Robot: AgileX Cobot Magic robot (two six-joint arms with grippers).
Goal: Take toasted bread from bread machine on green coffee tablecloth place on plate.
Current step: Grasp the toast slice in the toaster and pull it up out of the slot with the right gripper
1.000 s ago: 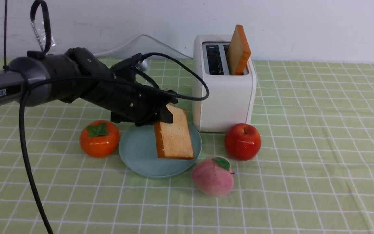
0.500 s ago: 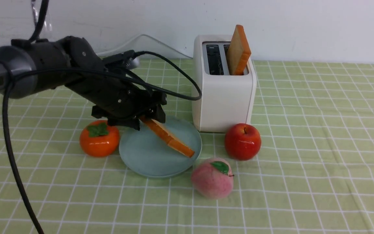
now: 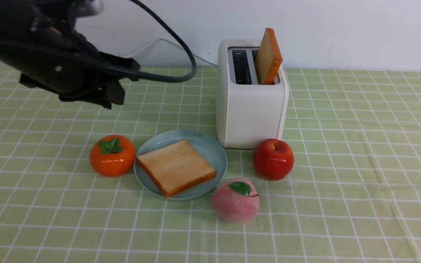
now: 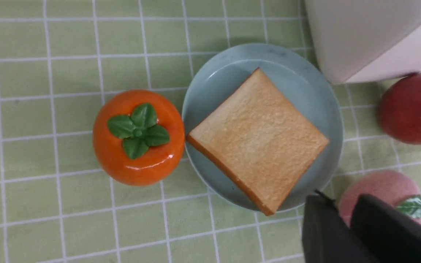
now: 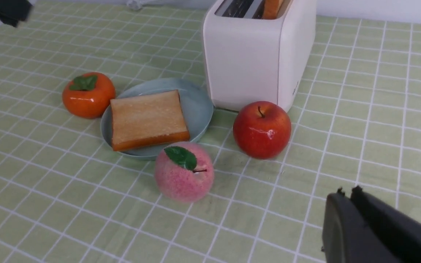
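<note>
One slice of toasted bread (image 3: pixel 175 167) lies flat on the pale blue-green plate (image 3: pixel 212 148), which stands on the green coffee tablecloth (image 3: pixel 360 164). The slice also shows in the left wrist view (image 4: pixel 258 138) and the right wrist view (image 5: pixel 147 118). A second slice (image 3: pixel 268 56) stands upright in the right slot of the white bread machine (image 3: pixel 250 117); the left slot is empty. My left gripper (image 3: pixel 113 98) hangs high, up and left of the plate, its jaws (image 4: pixel 338 204) slightly apart and empty. My right gripper (image 5: pixel 347 193) is shut and empty, high on the right, out of the front view.
An orange persimmon (image 3: pixel 112 155) touches the plate's left side. A red apple (image 3: pixel 273 159) sits in front of the bread machine's right corner. A pink peach (image 3: pixel 235 200) sits by the plate's front right rim. The white cord (image 3: pixel 159 45) runs along the back wall.
The left gripper let go of the slice, which dropped from tilted to flat on the plate. The left arm then rose and drew back to the upper left. The peach shifted slightly.
</note>
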